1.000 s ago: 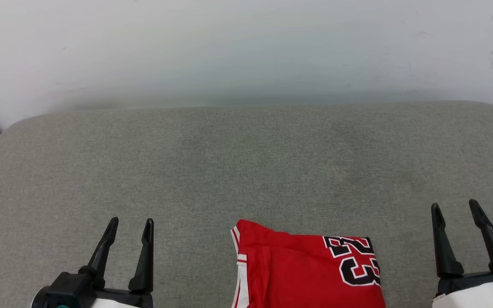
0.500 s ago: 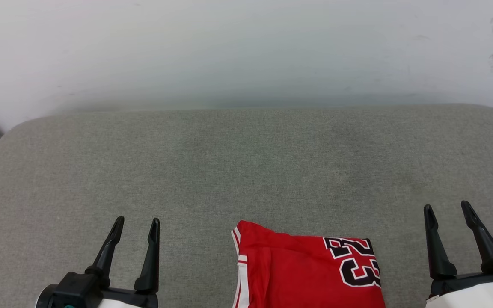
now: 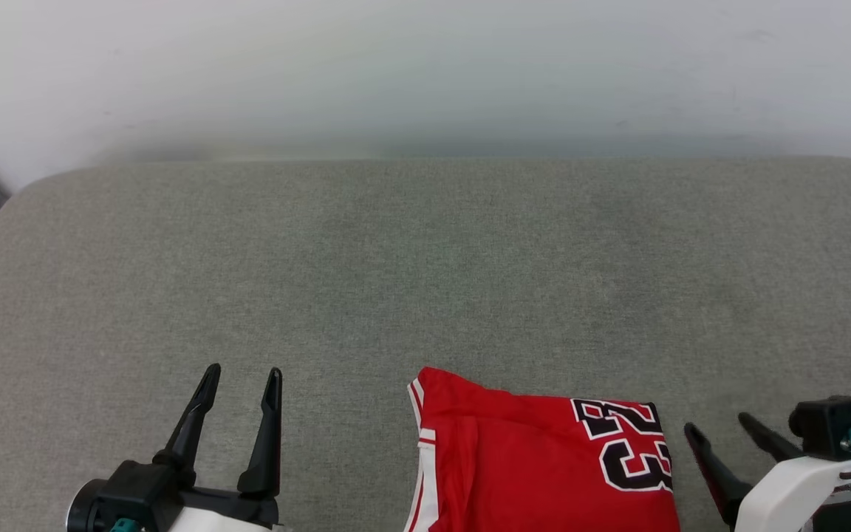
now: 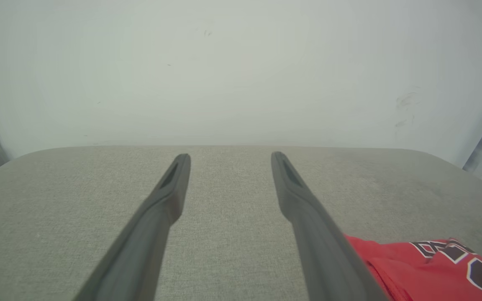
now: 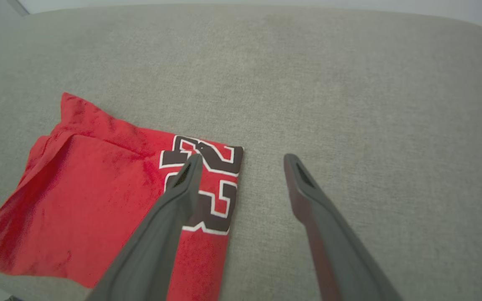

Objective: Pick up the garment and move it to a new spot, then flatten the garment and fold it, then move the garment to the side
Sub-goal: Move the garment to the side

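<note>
1. Right hand (image 3: 717,423) has swung in from the lower right and now angles toward the garment (image 3: 529,458). The head view itself has shifted a little, so I'm not counting the shirt's small offset as a move.
2. Right hand: fingers spread wide, holding nothing. In the right wrist view, one finger of the right hand (image 5: 244,156) lies over the black number (image 5: 224,161) and the other over bare surface (image 5: 370,125), with the garment's (image 5: 78,188) edge between them. I can't tell if there's contact.
3. Left hand (image 3: 244,369): also wide and empty, left of the garment and apart from it, fingers pointing toward the wall (image 3: 425,74).
4. Garment: folded red block lying on the grey surface at the near edge, between both hands, number at its right end.
</note>
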You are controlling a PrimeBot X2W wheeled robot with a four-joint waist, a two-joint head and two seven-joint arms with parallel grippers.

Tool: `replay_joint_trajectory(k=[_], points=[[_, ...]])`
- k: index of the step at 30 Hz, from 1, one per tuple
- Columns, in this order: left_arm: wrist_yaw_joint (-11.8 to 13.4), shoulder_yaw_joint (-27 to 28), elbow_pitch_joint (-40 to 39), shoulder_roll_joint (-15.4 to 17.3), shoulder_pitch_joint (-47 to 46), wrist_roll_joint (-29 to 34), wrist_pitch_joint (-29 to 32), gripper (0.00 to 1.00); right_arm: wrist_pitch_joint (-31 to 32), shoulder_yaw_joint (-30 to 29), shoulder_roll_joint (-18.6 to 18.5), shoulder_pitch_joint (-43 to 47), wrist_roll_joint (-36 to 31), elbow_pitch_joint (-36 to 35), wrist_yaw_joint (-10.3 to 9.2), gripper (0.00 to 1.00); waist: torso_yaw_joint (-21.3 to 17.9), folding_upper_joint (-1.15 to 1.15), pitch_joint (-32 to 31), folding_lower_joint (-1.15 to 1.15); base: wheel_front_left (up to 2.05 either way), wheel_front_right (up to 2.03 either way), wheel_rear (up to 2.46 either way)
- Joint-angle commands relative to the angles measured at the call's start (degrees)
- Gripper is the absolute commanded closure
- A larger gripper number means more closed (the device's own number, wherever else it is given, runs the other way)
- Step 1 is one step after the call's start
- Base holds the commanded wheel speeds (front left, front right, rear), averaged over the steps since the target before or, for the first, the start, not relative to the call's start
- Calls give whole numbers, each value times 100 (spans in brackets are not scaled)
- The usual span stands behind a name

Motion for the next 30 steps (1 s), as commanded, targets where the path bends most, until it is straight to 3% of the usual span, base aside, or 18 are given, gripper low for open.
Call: replay_joint_trajectory(k=[1, 3, 6, 12, 18, 26, 27, 28, 30], points=[[-9, -17, 0, 10, -86, 29, -13, 0, 293, 38, -45, -3, 101, -105, -1, 0, 52, 0, 84, 0, 0, 0, 0], [-9, -30, 10, 8, -139, 32, -13, 0, 1001, -82, 86, -36, 300, -186, -2, 0, 97, 0, 171, 0, 0, 0, 0], [-9, -82, 36, 6, -210, 36, -13, 0, 1987, -32, 3, -16, 219, -297, -1, 0, 194, 0, 283, 0, 0, 0, 0], [-8, -173, 81, 4, -374, 68, -13, 0, 2942, -31, 263, -156, 44, -181, -1, 0, 409, 0, 493, 0, 0, 0, 0], [-9, -232, 125, 11, -494, 57, -13, 0, 3071, -62, 434, -313, -117, 391, -1, 0, 590, 0, 640, 0, 0, 0, 0], [-9, -309, 185, 8, -546, 34, -13, 0, 2666, 288, 553, -483, -220, 1236, 8, 0, 670, 0, 741, 0, 0, 0, 0], [-9, -323, 192, 2, -556, 33, -13, 0, 2585, 356, 528, -493, -251, 1320, 8, 53, 666, 0, 745, 0, 0, 0, 0], [-9, -341, 205, -2, -564, 30, -13, 0, 2496, 402, 507, -517, -265, 1391, 8, 94, 658, 0, 744, 0, 0, 0, 0], [-8, -358, 222, -8, -572, 25, -13, 0, 2350, 501, 422, -582, -355, 1485, 7, 100, 627, 0, 719, 0, 0, 0, 0]])
